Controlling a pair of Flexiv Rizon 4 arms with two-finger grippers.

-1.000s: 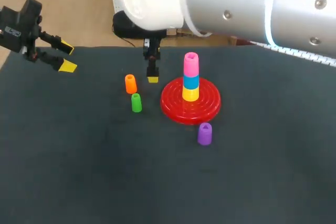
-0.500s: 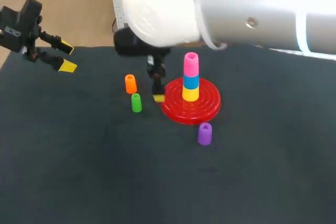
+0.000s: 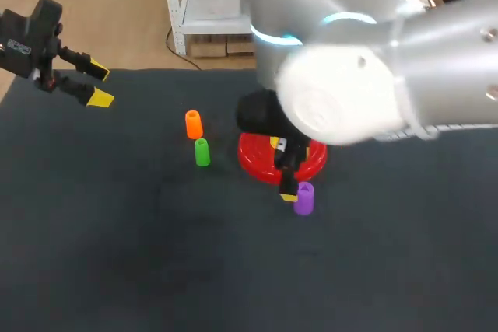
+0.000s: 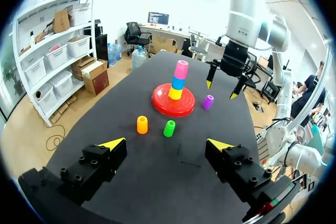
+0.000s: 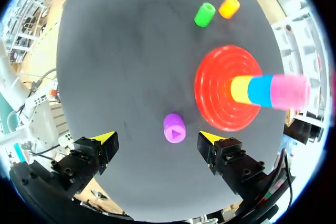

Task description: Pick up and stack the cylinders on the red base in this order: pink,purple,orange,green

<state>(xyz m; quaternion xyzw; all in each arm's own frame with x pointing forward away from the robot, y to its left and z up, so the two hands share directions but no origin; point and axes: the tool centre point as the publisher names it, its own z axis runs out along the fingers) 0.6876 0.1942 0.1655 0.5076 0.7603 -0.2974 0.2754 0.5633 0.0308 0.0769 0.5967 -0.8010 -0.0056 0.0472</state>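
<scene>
Ringed red base [image 5: 215,72]; yellow cylinder [image 5: 241,88], blue cylinder [image 5: 260,90], pink cylinder [image 5: 289,92], purple cylinder [image 5: 174,128], orange cylinder [image 5: 229,7], green cylinder [image 5: 204,14].

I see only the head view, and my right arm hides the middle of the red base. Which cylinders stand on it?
Observer: The left wrist view shows three stacked on the red base: a yellow cylinder lowest, a blue cylinder, a pink cylinder on top.
Operator: Is the right gripper open?
Observer: Yes. In the right wrist view the right gripper is open, and the purple cylinder stands ahead of it, between the lines of its fingers, untouched.
Operator: Are the tips down beside it?
Observer: No. In the left wrist view its yellow tips hang higher than the purple cylinder.
</scene>
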